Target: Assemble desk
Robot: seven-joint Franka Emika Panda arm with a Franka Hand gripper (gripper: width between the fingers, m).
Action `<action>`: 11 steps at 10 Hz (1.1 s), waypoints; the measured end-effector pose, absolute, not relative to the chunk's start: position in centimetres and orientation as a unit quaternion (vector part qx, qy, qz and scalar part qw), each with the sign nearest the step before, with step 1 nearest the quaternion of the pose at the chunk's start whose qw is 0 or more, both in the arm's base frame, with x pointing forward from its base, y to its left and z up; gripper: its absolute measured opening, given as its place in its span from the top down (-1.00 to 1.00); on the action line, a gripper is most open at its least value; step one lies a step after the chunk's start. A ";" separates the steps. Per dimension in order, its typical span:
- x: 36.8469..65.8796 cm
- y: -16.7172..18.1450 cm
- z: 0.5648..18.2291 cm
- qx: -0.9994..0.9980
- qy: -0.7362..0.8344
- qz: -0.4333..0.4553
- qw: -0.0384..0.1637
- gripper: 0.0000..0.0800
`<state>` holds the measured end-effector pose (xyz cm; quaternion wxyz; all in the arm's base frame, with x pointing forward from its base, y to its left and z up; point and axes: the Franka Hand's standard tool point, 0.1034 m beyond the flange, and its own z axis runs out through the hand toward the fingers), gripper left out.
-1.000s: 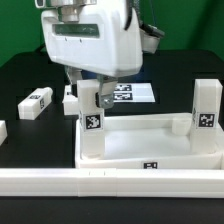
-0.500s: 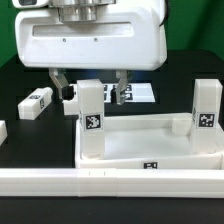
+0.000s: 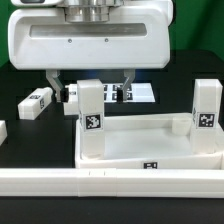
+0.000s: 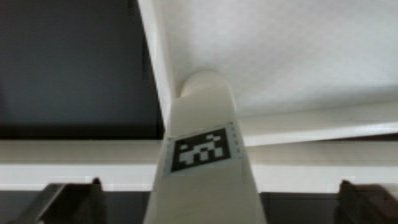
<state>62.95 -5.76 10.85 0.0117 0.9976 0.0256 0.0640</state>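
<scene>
Counting two legs upright on the tabletop (image 3: 125, 158), you hold the gripper (image 3: 91, 88) open astride the left leg (image 3: 90, 140); the loose leg (image 3: 35, 102) at left lies unfitted.

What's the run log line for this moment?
gripper: open, astride upright leg, not touching | tabletop: second leg upright | spare leg: lying loose

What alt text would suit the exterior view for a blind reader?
The robot's open jaws hang either side of an upright white leg at a corner of the white tray-like tabletop, not gripping it. A second leg stands upright toward the exterior view's right, and a loose leg lies on the black table toward its left.
</scene>
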 end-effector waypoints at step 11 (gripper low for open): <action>62.9 -6.0 10.9 0.994 -0.089 0.067 -0.003 0.28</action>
